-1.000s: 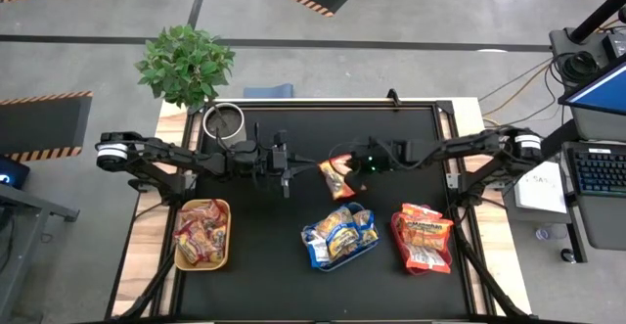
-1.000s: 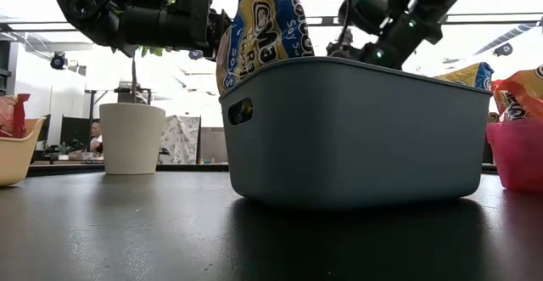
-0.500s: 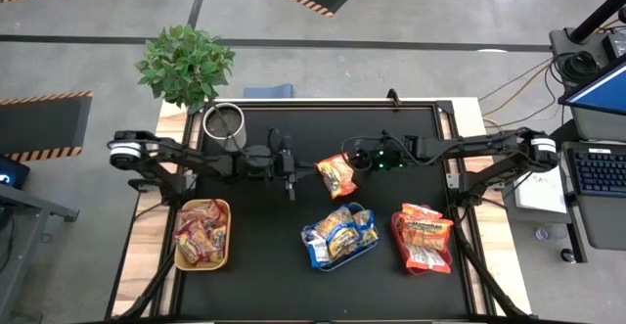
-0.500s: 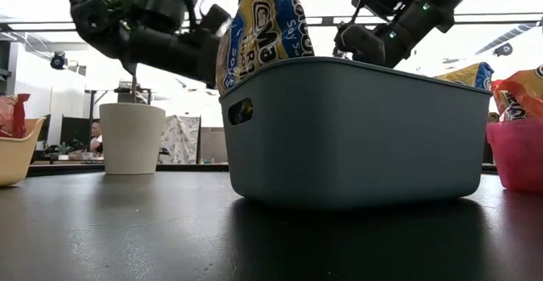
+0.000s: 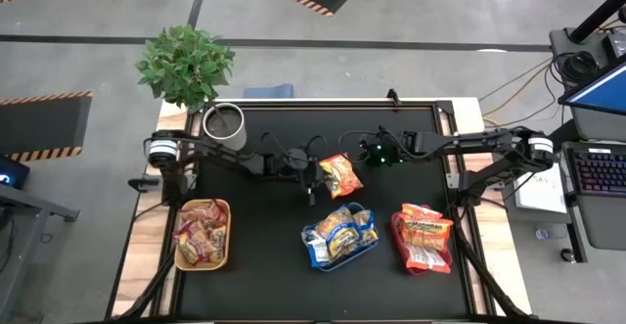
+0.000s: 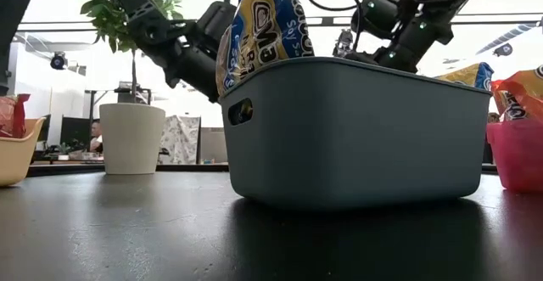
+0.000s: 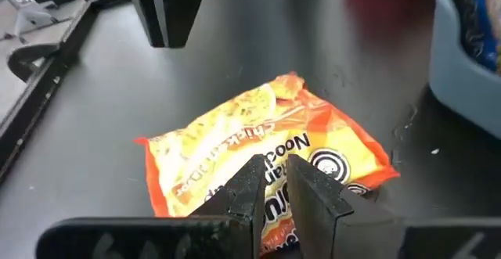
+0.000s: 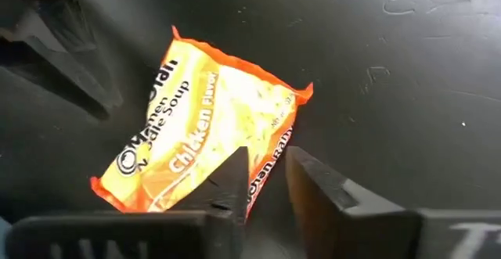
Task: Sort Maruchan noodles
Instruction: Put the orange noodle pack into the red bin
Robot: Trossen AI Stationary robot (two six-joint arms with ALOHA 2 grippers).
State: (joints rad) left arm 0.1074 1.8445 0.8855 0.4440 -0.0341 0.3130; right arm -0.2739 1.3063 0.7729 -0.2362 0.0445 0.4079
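An orange noodle packet (image 5: 339, 175) (image 7: 258, 134) (image 8: 203, 126) lies flat on the black table, near its middle. My left gripper (image 5: 311, 185) (image 7: 272, 169) slants down at the packet's left edge with its fingers shut to a thin slit. My right gripper (image 5: 359, 160) (image 8: 266, 169) hangs above the packet's far right corner, open by a small gap with nothing between the fingers. In the low view the blue-grey tray (image 6: 356, 137) hides the packet and both fingertips. My left gripper comes at the packet's near-left edge (image 7: 235, 204) slanting down from the table's left. Its own fingers cover that spot, so I cannot tell whether they touch the packet.
Along the near side stand a yellow tray (image 5: 229, 236) with red packets, a blue tray (image 5: 305, 236) with blue-and-yellow packets and a red tray (image 5: 395, 236) with orange packets. A white plant pot (image 5: 224, 121) stands at the far left corner.
My left gripper has gone toward the table's right and down, tipping toward the orange packet. The packet, which hung tilted at my right gripper a second ago, now lies flat on the table. My right gripper has drawn back a little toward the far right.
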